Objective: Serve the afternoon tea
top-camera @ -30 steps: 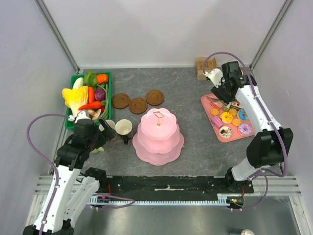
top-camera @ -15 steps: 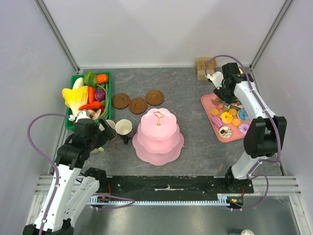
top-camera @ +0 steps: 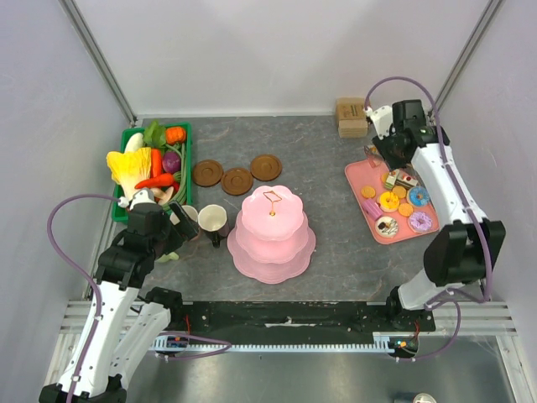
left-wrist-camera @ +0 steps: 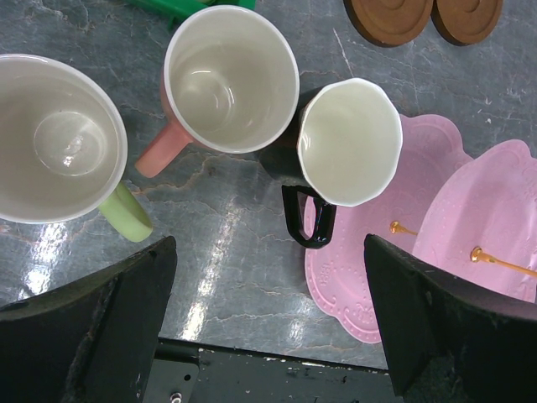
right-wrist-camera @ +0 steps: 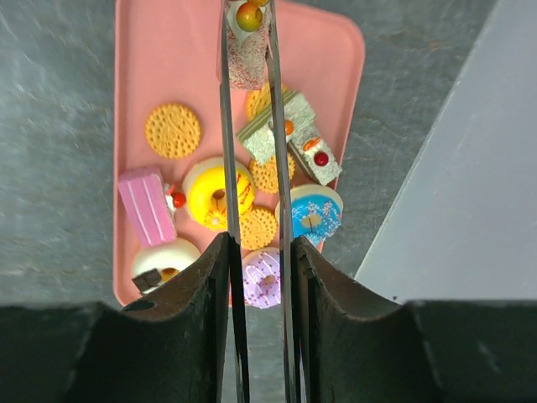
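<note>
**Right gripper** (right-wrist-camera: 248,13): bottom centre of the right wrist view. It holds a pair of thin metal tongs, their tips pinching a cake slice (right-wrist-camera: 247,50) that has speckled pink sides and an orange fruit on top. The slice hangs over the upper end of the pink tray (right-wrist-camera: 130,75). In the overhead view this gripper (top-camera: 388,158) is at the upper right of the frame.

**Tray contents, right wrist view:**
- round biscuits (right-wrist-camera: 173,130), upper left and middle
- yellow donut (right-wrist-camera: 214,191), centre
- purple donut (right-wrist-camera: 262,277), bottom
- blue donut (right-wrist-camera: 315,214), right
- pink layered cake block (right-wrist-camera: 147,204), left
- white donut with chocolate (right-wrist-camera: 164,262), lower left
- two more iced cake pieces (right-wrist-camera: 312,155), upper right

**Left gripper** (left-wrist-camera: 268,260): its fingers (left-wrist-camera: 92,327) are spread wide at the two lower corners of the left wrist view, with only table between them.

**Mugs, left wrist view:** all upright, mouths toward the camera.
- pale mug (left-wrist-camera: 54,138), left, with a green handle
- pink mug (left-wrist-camera: 231,80), upper middle
- dark mug (left-wrist-camera: 351,143), right of the pink mug and close against it, its black handle over the rim of the stand's lowest tier

**Tiered stand** (top-camera: 273,227): pink, at the centre of the overhead view.

**Saucers** (top-camera: 237,180): three, brown, in a row to the upper left of the stand.

**Other items:**
- green basket (top-camera: 186,138) of toy vegetables, far left
- cardboard boxes (top-camera: 351,116), upper right, above the tray
</note>
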